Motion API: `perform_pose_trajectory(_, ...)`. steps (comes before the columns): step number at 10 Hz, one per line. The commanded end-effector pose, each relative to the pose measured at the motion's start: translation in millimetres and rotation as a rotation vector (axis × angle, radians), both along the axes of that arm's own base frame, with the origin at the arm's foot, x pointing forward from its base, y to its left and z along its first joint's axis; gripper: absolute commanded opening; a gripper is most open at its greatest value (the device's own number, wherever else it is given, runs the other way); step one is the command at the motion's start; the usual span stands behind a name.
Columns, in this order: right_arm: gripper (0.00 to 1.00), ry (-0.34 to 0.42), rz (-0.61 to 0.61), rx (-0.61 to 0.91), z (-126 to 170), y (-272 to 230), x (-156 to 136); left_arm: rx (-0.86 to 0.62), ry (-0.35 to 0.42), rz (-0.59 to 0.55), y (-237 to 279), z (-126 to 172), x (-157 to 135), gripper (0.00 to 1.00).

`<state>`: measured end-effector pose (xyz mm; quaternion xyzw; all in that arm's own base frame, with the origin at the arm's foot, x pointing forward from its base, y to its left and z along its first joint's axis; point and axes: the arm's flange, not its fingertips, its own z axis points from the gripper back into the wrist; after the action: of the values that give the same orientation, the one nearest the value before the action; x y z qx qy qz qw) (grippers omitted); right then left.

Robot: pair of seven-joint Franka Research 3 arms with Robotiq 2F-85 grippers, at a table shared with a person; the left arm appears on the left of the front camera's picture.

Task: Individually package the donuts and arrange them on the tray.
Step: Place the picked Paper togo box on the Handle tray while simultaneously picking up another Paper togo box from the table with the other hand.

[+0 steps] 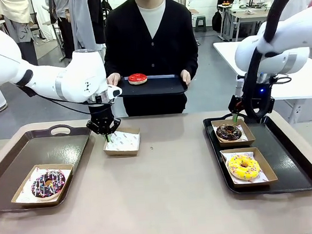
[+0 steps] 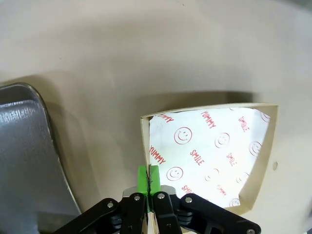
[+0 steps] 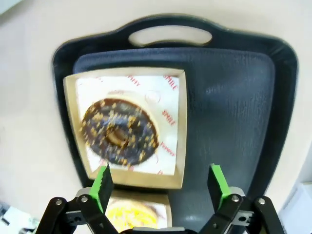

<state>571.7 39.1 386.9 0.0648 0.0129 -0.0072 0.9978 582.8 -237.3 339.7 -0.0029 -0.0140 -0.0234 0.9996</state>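
Note:
My left gripper [image 1: 107,135] is shut on the near-left wall of an empty paper box [image 1: 122,142] lined with printed paper, which rests on the table. In the left wrist view the green fingertips [image 2: 148,179] pinch that wall of the box [image 2: 209,151]. My right gripper [image 1: 246,118] hangs open above the far end of the right tray [image 1: 293,161]. Under it lies the boxed chocolate donut [image 3: 119,131], between and beyond the spread fingers of the gripper [image 3: 160,182]. The boxed yellow donut [image 1: 243,166] lies nearer on the same tray. A boxed purple donut [image 1: 47,184] lies on the left tray [image 1: 40,149]. The red donut [image 1: 138,78] sits unboxed on a dark tray [image 1: 162,86] that the person holds.
The person stands at the far side, both hands on the dark tray above the table's far edge. The left tray's rim [image 2: 29,161] lies close beside the empty box. Bare tabletop [image 1: 166,191] stretches between the two trays.

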Motion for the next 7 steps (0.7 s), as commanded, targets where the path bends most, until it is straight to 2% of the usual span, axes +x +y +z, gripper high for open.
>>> perform_pose_trajectory(1, 1.00, -0.006, 0.065, 0.206, 40, -47, -53, 0.014, 0.033, -0.074, -8, 38, -6, 0.00)
perform_pose_trajectory(5, 1.00, -0.129, -0.011, 0.554, 104, -163, -137, -0.007, -0.053, -0.096, -16, 114, -8, 0.00)
perform_pose_trajectory(7, 1.00, -0.187, -0.066, 0.705, 113, -214, -173, 0.007, -0.082, -0.095, -19, 148, -4, 0.00)
